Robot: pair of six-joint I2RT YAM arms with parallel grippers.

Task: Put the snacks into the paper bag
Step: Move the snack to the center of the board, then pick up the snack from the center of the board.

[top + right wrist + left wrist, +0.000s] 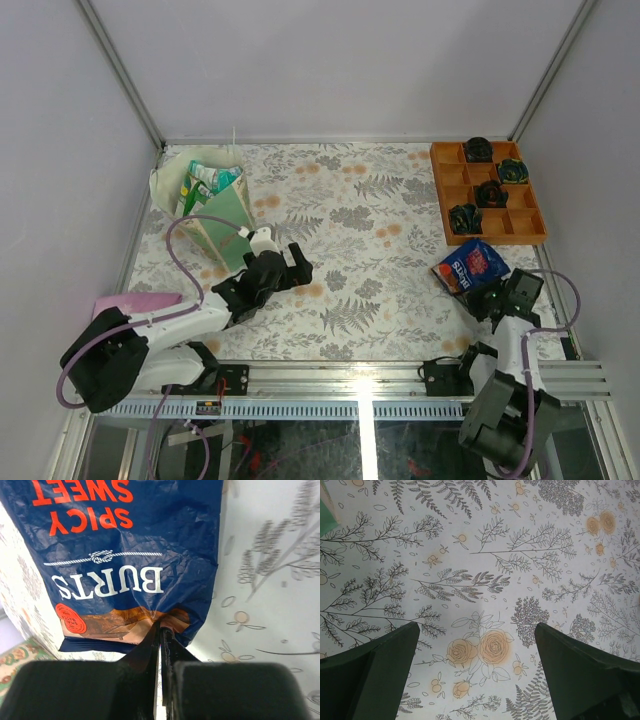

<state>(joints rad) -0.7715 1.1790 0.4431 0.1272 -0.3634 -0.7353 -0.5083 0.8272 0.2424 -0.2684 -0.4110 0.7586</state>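
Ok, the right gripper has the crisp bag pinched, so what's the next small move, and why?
Probably lift the BURTS crisp bag straight up a little. The right gripper is shut on its edge, it sits close beside the orange tray, and the paper bag stands far off to the left, so it likely needs clearance before travelling.

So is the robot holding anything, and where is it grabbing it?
Yes. The right gripper pinches the blue BURTS crisp bag by the edge nearest the BURTS name. The left gripper is open, holding nothing.
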